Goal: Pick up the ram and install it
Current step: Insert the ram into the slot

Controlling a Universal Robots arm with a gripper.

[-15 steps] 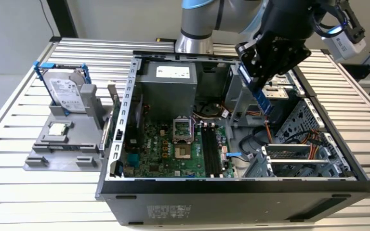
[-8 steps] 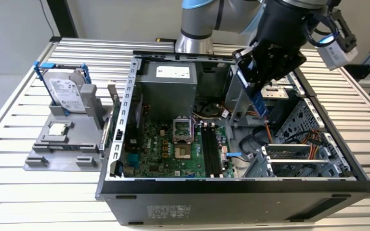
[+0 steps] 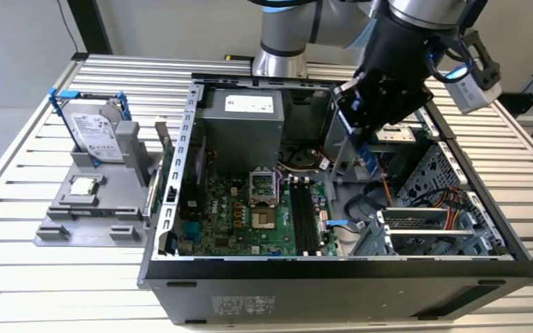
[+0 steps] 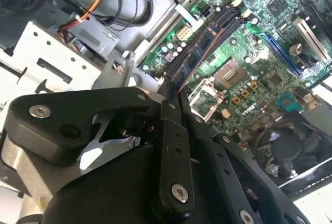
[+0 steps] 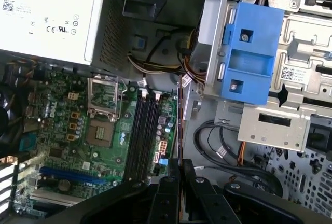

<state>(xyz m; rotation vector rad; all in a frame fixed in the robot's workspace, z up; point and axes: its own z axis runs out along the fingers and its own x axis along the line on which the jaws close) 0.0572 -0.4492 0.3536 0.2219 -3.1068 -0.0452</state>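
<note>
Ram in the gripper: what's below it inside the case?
Below the ram, held in the gripper, lie the bare metal case floor and black cables, beside the green motherboard. The gripper's body covers the spot straight beneath it.

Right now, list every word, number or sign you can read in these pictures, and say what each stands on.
The CE mark on the power supply label and the Dell logo on the motherboard can be read.
Power supply label: other print too small.
Hard drive sticker: blurred.
Case outer label: too small.
Drive cage sticker: too small.
Ram in the gripper: no print made out.
</note>
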